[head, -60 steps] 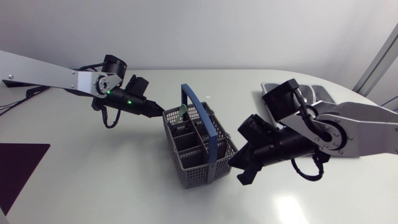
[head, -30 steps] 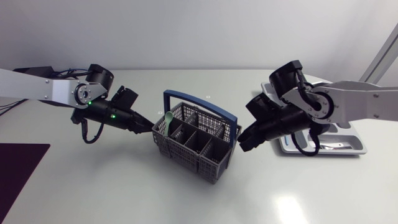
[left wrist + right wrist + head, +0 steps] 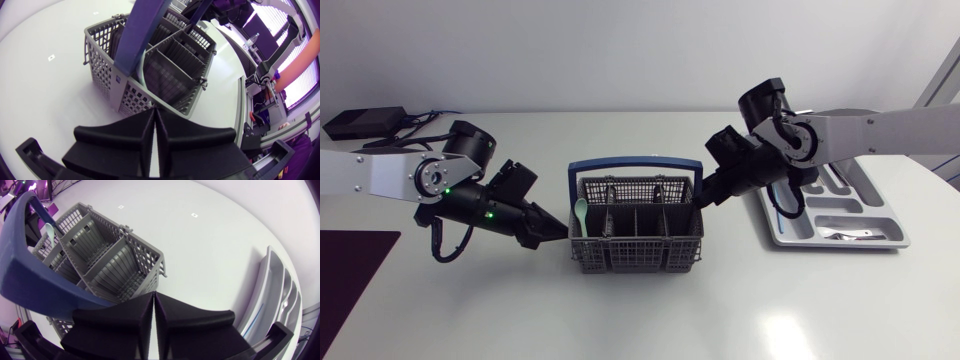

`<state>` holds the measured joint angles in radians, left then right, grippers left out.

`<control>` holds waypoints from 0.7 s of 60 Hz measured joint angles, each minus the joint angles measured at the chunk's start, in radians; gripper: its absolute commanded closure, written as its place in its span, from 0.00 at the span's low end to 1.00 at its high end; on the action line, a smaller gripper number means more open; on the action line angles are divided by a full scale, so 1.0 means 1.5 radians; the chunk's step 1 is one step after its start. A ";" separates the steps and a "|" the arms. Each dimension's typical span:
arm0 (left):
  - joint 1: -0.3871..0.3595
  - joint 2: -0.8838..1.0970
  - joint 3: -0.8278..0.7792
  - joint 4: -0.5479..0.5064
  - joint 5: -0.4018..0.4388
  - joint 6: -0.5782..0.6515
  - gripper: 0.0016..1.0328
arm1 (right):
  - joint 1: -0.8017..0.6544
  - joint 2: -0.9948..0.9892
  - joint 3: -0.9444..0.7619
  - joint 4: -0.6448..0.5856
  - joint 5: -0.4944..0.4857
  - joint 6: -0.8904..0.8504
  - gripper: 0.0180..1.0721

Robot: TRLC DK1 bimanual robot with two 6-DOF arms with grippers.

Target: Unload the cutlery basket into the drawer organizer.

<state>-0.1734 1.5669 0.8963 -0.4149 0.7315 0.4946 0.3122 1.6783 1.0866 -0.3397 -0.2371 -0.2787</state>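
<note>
Jaws together on both, we are flanking the stiff, light basket [image 3: 636, 240] with left gripper [image 3: 560, 232] and right gripper [image 3: 703, 198]. We judge the slick spoon's [image 3: 580, 210] protruding bowl offers hold.

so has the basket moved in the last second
Yes. The cutlery basket has swung round in place: slanted before, its long side now points at the drawer organizer.

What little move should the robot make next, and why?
Probably open the left claw and raise it over the green spoon. The spoon stands in the end of the basket nearest that claw, which is shut and empty beside the basket.
</note>
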 measured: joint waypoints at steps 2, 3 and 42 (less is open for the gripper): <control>0.000 -0.007 0.000 0.000 -0.004 0.000 0.89 | 0.001 -0.008 -0.004 0.000 0.019 0.002 0.69; 0.000 -0.009 0.000 0.000 -0.005 0.001 0.88 | 0.001 -0.014 -0.007 0.000 0.026 0.002 0.66; 0.018 -0.216 -0.074 0.005 -0.035 0.003 0.66 | 0.225 -0.274 -0.011 -0.198 0.109 0.075 0.61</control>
<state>-0.1459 1.2423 0.7856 -0.4076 0.6792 0.4992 0.6491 1.2667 1.0695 -0.6361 -0.0742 -0.1661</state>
